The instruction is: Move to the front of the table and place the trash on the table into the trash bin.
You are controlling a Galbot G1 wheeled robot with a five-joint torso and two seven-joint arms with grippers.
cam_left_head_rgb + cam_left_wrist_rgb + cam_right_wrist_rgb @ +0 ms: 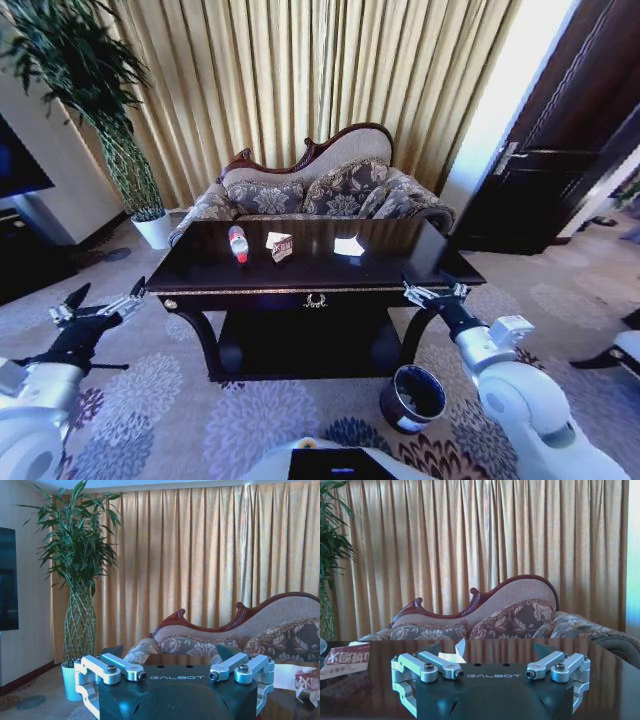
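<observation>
Down low by the robot, the left pincer (98,306) hangs beside the table's left front corner, its fingers spread wide and holding nothing. Behind it a tall green plant (95,90) stands in a white pot by the curtain. Next comes the dark shiny table (200,275). On its top, from left to right, lie the bottle (238,243) with a red cap, the brown-and-white wrapper (282,247), and the white paper scrap (349,246), each a little apart. A patterned sofa (330,190) sits just behind the table. The right pincer (434,294) hangs at the table's right front corner, wide open and empty too. The trash bin (413,398) sits on the carpet below it.
</observation>
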